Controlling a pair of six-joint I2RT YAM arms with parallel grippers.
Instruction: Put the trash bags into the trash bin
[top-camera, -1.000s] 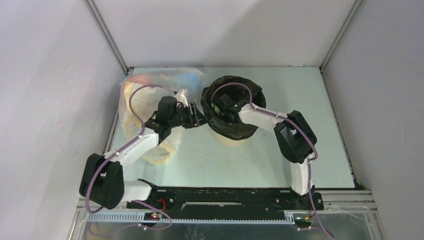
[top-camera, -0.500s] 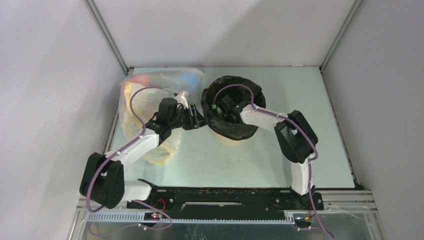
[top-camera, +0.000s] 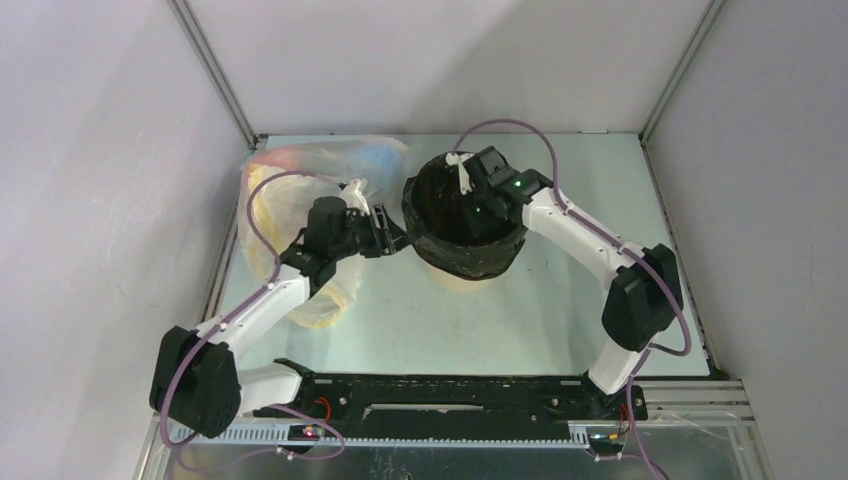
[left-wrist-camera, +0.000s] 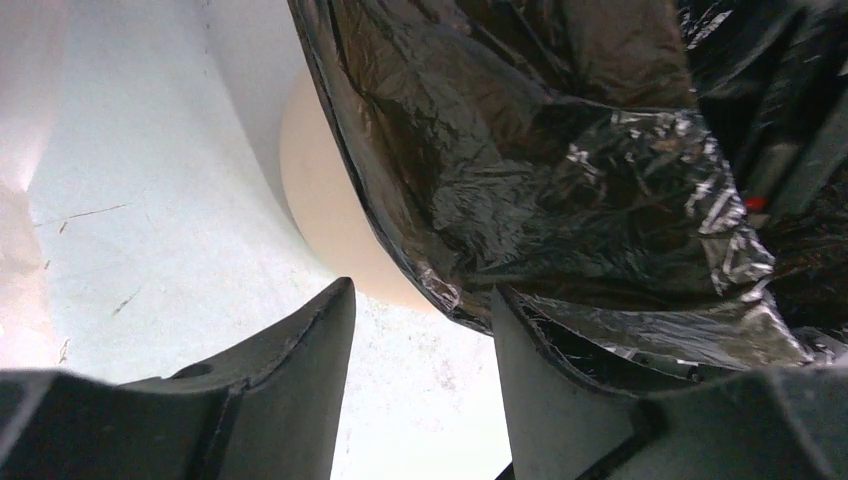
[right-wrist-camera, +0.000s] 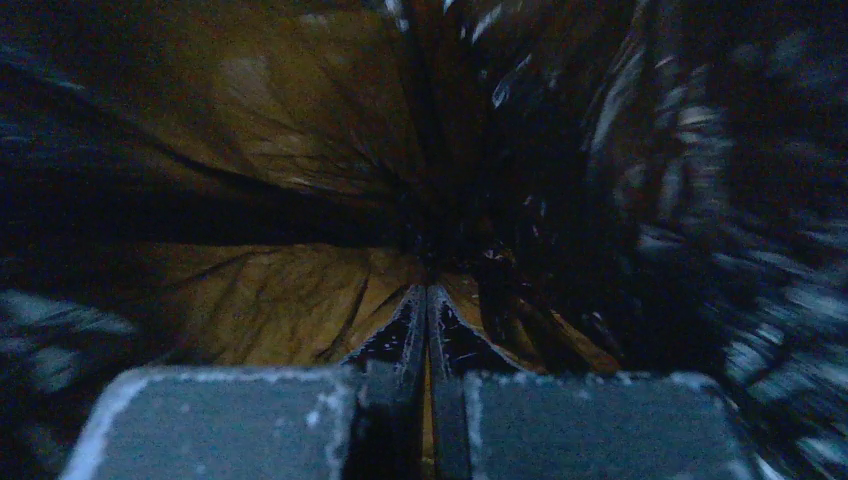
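The trash bag (top-camera: 470, 255) is glossy black crinkled plastic. It lines the trash bin (top-camera: 462, 283), a tan bucket, and folds over its rim. My left gripper (top-camera: 398, 238) is open at the bucket's left side. In the left wrist view the bag's hanging edge (left-wrist-camera: 520, 150) sits just above the right finger (left-wrist-camera: 560, 400), and the tan wall (left-wrist-camera: 320, 190) shows behind. My right gripper (top-camera: 462, 210) reaches into the bucket over its right rim. In the right wrist view it (right-wrist-camera: 428, 292) is shut, tips pointing at creased bag folds (right-wrist-camera: 300, 130) deep inside.
A translucent clear bag (top-camera: 300, 180) with yellow, red and blue tints lies at the back left under my left arm. Grey walls enclose the table (top-camera: 560, 300) on three sides. The arm bases and a black rail run along the near edge.
My right arm has risen from deep inside the bucket, the elbow moving right. My left gripper has stayed at the bucket's left rim.
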